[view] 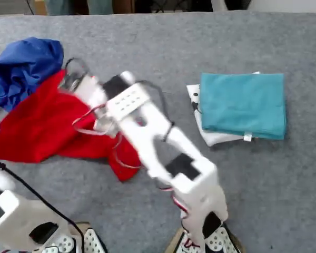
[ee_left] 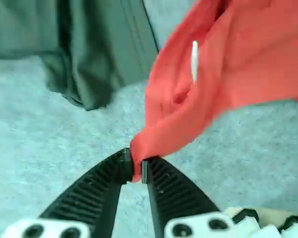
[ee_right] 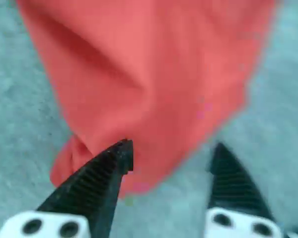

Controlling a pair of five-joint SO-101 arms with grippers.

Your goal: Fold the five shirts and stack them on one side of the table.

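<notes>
**Figure: Red shirt gripped at one edge, two folded shirts stacked on the worktop**

*High view.* The grey worktop [view: 284, 184] carries an unfolded, rumpled red shirt [view: 37, 126] on its left part. A crumpled blue shirt [view: 21, 68] lies touching it toward the far-left corner. Well apart, on the right part, a folded teal shirt [view: 242, 105] rests on a folded white shirt [view: 213, 137], whose edge shows beside and in front of the teal one. The right arm [view: 163, 142] extends from the near edge over the red shirt. The left arm's base [view: 16, 216] stands at the near-left corner.

*Left wrist view.* The left pincer [ee_left: 136, 166] is clamped on a bunched edge of the red shirt, and the cloth spreads away from the jaws. A small white tag [ee_left: 194, 59] shows on the shirt. A dark cloth [ee_left: 89, 49] lies on the worktop beyond, beside the red shirt.

*Right wrist view.* The right pincer [ee_right: 171, 158] stands wide over the red shirt and holds nothing. One finger [ee_right: 109, 168] lies against the red cloth, and the other is over bare worktop just beside the shirt's edge.
</notes>
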